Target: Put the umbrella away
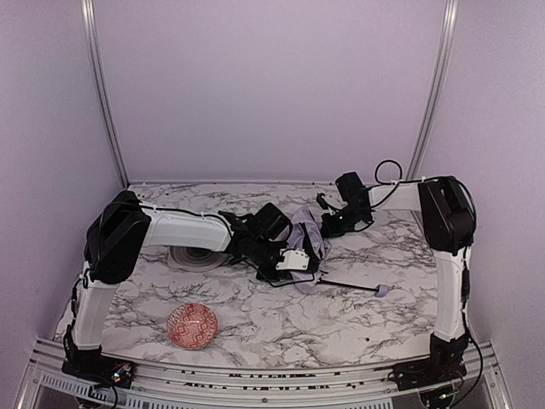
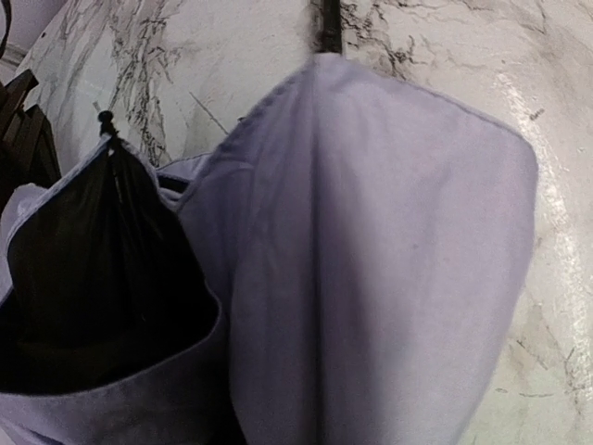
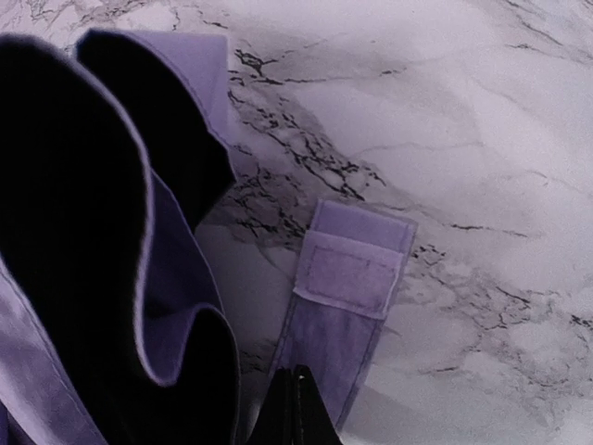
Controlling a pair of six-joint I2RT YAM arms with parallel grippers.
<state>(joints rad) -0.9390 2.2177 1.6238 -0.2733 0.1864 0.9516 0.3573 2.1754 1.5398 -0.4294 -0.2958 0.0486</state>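
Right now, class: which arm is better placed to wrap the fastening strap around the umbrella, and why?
Right. The right gripper is shut on the strap; the left gripper is deep in the umbrella fabric.

Layout on the table (image 1: 341,328)
We saw the umbrella (image 1: 308,232) mid-table, the bowl (image 1: 192,325) nearer the front-left corner.

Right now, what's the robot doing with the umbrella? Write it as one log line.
umbrella: loose, lying on marble table | right gripper: shut on closing strap | left gripper: at fabric, grip unclear | put away: not yet
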